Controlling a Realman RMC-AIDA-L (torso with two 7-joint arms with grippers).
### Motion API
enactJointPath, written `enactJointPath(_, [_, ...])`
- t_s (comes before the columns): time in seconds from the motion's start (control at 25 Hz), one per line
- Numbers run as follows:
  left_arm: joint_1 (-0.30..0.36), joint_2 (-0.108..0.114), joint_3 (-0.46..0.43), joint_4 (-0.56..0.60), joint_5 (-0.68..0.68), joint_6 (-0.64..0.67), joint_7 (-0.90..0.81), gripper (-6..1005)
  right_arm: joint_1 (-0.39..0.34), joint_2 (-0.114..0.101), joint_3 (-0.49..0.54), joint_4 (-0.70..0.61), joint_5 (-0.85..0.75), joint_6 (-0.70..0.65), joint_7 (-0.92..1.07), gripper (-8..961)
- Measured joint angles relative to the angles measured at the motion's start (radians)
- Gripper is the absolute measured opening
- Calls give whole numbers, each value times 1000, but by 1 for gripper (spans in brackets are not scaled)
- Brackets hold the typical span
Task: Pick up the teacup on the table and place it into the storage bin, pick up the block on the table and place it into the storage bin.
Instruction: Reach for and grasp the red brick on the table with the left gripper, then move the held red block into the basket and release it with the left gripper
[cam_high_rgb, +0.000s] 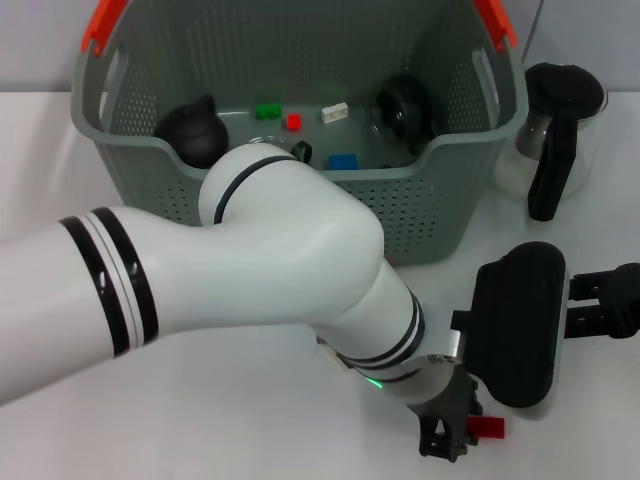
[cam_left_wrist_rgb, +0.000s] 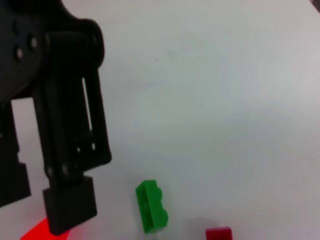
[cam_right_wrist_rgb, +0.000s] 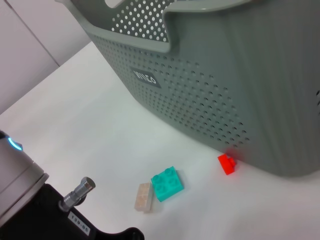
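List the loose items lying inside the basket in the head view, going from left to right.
Inside the storage bin: black teapot → green block → red block → white block → dark round glass item. The blue block sits nearer, below the white one, so it is left out.

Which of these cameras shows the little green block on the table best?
The left wrist view: the green block lies unobstructed on the table, beside the left end effector. The head and right wrist views do not show it.
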Motion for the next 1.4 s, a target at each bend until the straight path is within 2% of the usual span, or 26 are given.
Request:
enactJointPath(0.92, [-5, 0, -4, 1, 5, -1, -38, 245, 5, -2, 5, 0, 0, 0, 1, 684])
enactJointPath(1.24, [5, 0, -46, 22, 4, 46, -38, 198, 2, -5, 7, 0, 0, 1, 0, 683])
enactJointPath(1.4, [62, 2, -170, 121, 2, 194, -43, 197, -1, -9, 10, -1, 1, 1, 2, 683])
